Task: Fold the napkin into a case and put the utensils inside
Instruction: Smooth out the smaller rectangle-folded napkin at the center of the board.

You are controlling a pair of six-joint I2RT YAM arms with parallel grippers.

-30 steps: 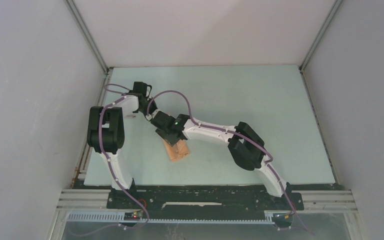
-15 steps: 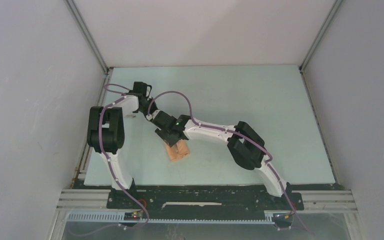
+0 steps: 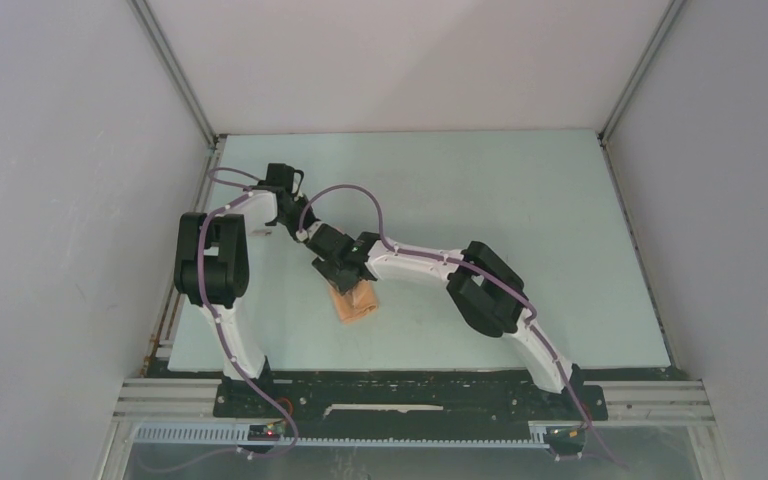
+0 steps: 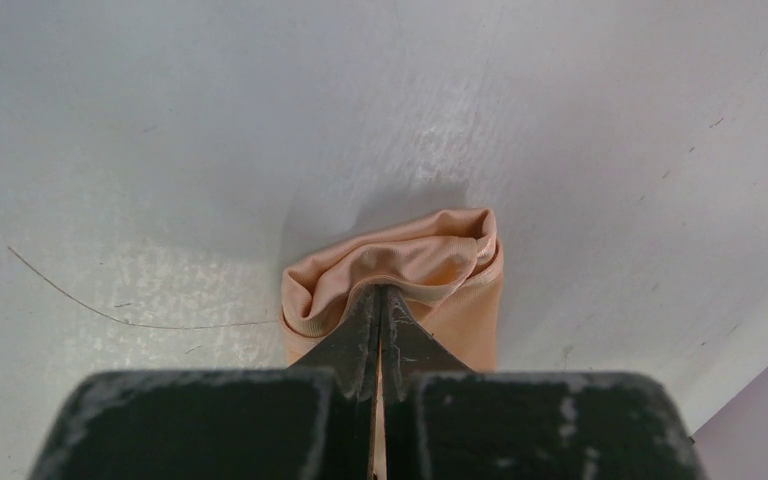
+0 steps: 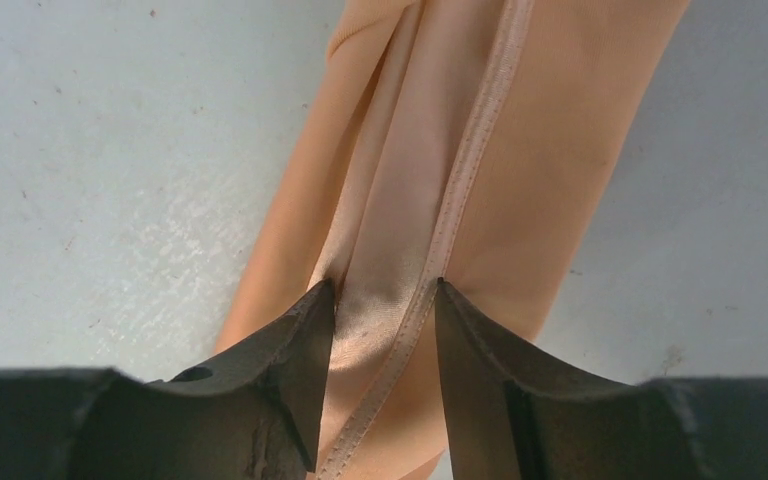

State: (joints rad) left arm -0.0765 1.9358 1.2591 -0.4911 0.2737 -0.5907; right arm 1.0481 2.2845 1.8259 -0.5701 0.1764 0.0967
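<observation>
The peach napkin is folded into a narrow case (image 3: 359,306) that lies on the table left of centre. My left gripper (image 3: 328,262) is at its far end. In the left wrist view the gripper (image 4: 380,290) is shut on the upper hemmed layer of the case's open mouth (image 4: 415,255), with a strip of cloth between the jaws. My right gripper (image 3: 350,280) is over the case. In the right wrist view it (image 5: 384,287) is open, and its fingertips rest on the cloth on either side of a hemmed fold (image 5: 460,200). The utensils are mostly hidden under the left arm.
A thin loose thread (image 4: 110,315) lies on the pale table (image 3: 520,200) beside the case. The enclosure's left wall and frame rail (image 3: 175,300) run close to the left arm. Purple cables (image 3: 355,190) loop above both wrists.
The right arm's elbow has shifted a little to the left and its gripper has come down on the case. The left arm and the case have barely moved.
</observation>
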